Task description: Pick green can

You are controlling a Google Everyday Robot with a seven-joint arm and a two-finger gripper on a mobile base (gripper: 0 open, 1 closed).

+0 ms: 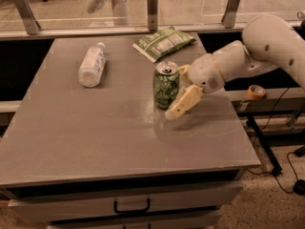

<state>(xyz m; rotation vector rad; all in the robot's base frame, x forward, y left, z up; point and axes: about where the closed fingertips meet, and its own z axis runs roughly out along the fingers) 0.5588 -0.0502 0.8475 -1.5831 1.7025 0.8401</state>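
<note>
The green can (166, 86) stands upright on the grey table (95, 137), right of the middle; it has a pale swirly pattern and a silver top with a pull tab. My gripper (176, 92) reaches in from the right on a white arm (248, 56). It is open, just right of the can. One cream finger (183, 102) points down-left past the can's front right side. The other finger (183, 70) lies behind the can's upper right edge. The can stands on the table and is not held.
A clear plastic bottle (92, 64) lies on its side at the table's back left. A flat green snack bag (163, 42) lies at the back, behind the can. A glass barrier with metal posts (152, 6) runs behind the table. Drawers (131, 205) sit below its front edge.
</note>
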